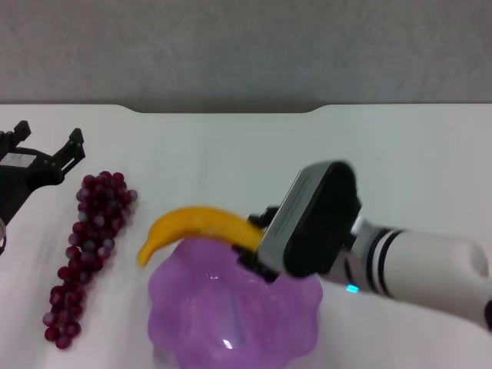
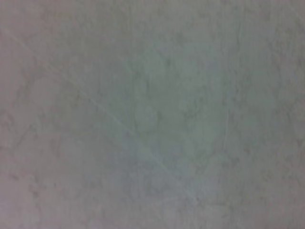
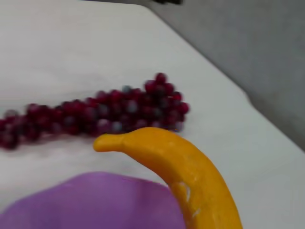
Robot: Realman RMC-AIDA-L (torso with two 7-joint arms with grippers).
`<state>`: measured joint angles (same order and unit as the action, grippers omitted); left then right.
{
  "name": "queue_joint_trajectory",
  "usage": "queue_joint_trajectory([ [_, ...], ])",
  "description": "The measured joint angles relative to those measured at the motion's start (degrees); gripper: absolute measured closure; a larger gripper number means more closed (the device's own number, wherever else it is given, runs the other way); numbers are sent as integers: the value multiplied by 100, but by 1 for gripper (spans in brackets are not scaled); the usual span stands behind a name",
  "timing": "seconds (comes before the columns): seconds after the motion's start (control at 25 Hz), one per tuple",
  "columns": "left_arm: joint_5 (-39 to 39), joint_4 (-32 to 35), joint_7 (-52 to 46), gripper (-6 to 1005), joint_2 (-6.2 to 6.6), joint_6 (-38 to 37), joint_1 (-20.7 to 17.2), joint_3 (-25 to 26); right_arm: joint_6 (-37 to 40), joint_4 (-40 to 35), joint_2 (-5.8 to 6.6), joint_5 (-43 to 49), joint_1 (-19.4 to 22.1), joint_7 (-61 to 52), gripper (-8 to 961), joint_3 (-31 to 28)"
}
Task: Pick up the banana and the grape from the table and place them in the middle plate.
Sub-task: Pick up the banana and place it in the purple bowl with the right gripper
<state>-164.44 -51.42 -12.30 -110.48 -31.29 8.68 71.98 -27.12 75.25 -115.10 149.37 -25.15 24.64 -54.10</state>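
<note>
Right gripper point(image 1: 257, 242) jaws (hidden behind wrist) pinching banana point(image 1: 196, 227) over middle plate point(image 1: 231, 315), grape point(image 1: 92, 246) beside.

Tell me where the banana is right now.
In the head view the banana hangs above the far rim of the purple plate, held by the right gripper, with the grapes to its left.

Looks like a robot lab test bench, not a home: bare white table point(image 1: 231, 146) with notched far edge, plain grey wall point(image 1: 246, 46) behind, only staged props: grapes point(image 1: 88, 246), banana point(image 1: 192, 227), purple plate point(image 1: 223, 315).
</note>
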Motion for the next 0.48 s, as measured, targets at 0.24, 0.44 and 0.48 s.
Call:
queue_joint_trajectory([
  [0.24, 0, 0, 0, 228, 0, -3, -15, 5, 23, 353, 0, 474, 315, -454, 484, 497],
  [0.44, 0, 0, 37, 229, 0, -3, -16, 14, 6, 827, -2, 1541, 703, -1211, 484, 858],
  [0.48, 0, 0, 73, 229, 0, -3, -16, 17, 11, 848, 0, 1609, 727, -1289, 484, 904],
])
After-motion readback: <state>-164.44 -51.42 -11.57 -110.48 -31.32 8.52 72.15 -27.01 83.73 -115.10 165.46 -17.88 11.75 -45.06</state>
